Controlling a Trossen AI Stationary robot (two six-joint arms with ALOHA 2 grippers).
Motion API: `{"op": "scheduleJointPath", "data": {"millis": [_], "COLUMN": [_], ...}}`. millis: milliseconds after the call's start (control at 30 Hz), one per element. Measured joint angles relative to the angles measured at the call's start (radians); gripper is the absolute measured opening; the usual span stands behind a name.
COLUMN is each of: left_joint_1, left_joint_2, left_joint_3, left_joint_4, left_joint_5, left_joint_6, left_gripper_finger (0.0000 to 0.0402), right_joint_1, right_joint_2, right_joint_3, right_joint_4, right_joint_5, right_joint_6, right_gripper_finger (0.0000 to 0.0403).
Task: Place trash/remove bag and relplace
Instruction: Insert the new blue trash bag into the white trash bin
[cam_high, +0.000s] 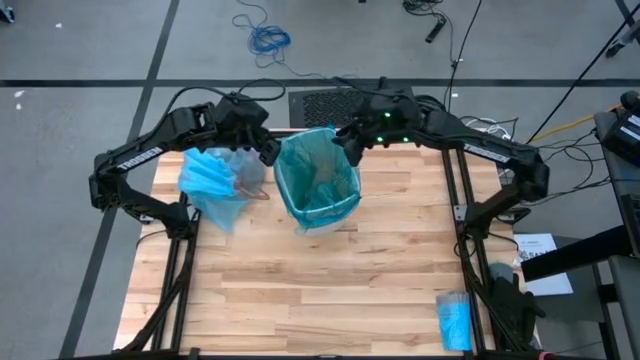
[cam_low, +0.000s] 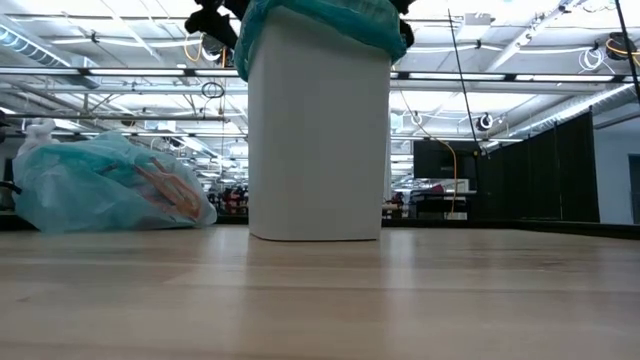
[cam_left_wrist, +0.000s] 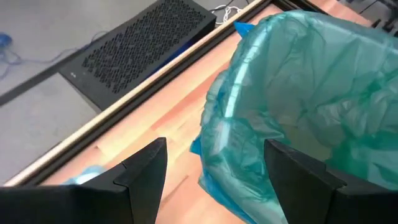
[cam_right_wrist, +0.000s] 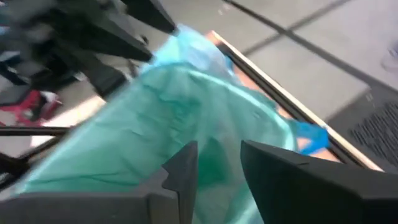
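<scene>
High view shows the teal-green liner (cam_high: 318, 180) draped over the white bin (cam_low: 318, 140) at the desk (cam_high: 300, 290) middle; the filled light-blue bag (cam_high: 212, 180) lies beside it. Left claw (cam_high: 268, 152) stands open at the rim, right claw (cam_high: 345, 140) slightly parted. I think the film is light, soft and slippery; pinch the folded rim.

Bin (cam_low: 318, 140): white body, teal-green liner (cam_high: 318, 180) folded over rim, see-through. Bag (cam_high: 212, 180) beside it: light sky-blue, translucent, w/ brown + red bits showing thru in low view. Tabletop (cam_high: 330, 280): pale wood, butcher-block strip pattern. Small roll (cam_high: 453, 322) at tabletop corner: bright blue. Both arms + claw fingers (cam_left_wrist: 144, 171): black. Right arm has green LEDs lit. Floor: grey, black vent grille (cam_left_wrist: 140, 46), blue cable coil (cam_high: 268, 40).
</scene>
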Motion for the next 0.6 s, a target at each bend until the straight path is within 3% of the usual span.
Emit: {"op": "scheduleJointPath", "data": {"millis": [133, 367, 600], "left_joint_1": [0.003, 0.01, 0.123], "left_joint_2": [0.001, 0.022, 0.026], "left_joint_3": [0.0, -0.003, -0.004], "left_joint_4": [0.002, 0.006, 0.034], "left_joint_5": [-0.012, -0.013, -0.026], "left_joint_6": [0.056, 0.188, 0.235], "left_gripper_finger": [0.026, 0.026, 0.026], "right_joint_1": [-0.003, -0.001, 0.036], "right_joint_2": [0.059, 0.054, -0.003], "right_joint_3": [0.059, 0.079, 0.081], "right_joint_4": [-0.111, -0.082, -0.065], "right_joint_5": [0.038, 0.061, 0.105], "right_joint_6": [0.002, 0.002, -0.003], "right_gripper_finger": [0.012, 0.0121, 0.0121]}}
